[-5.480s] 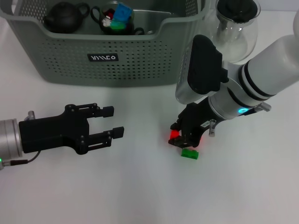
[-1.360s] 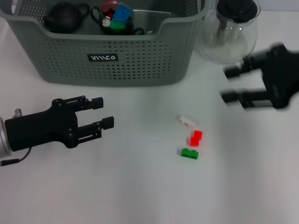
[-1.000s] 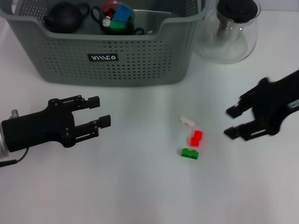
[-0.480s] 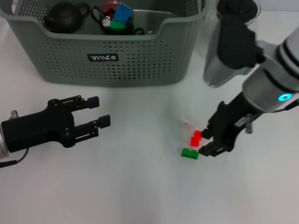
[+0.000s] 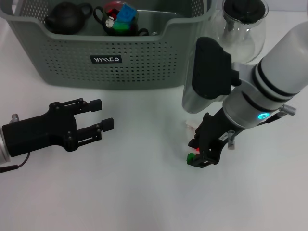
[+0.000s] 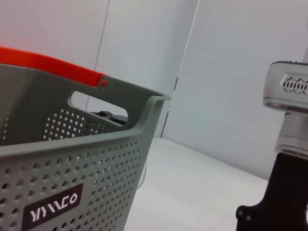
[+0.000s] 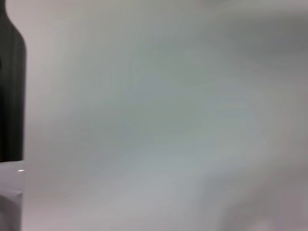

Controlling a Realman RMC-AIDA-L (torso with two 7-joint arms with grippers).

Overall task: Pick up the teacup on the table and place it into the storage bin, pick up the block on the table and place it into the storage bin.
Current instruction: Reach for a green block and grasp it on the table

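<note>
The white table [image 5: 144, 192] bears the storage bin [image 5: 139, 62], glass carafe [image 5: 243, 29] and small blocks [image 5: 193, 158].

One storage bin [image 5: 144, 62]; one glass carafe [image 5: 243, 29]; two teacups in the bin [image 5: 115, 19]; one dark teapot [image 5: 67, 18]; three small blocks on the table [image 5: 193, 144]; two grippers, left gripper [image 5: 103, 117] and right gripper [image 5: 204, 154].
</note>
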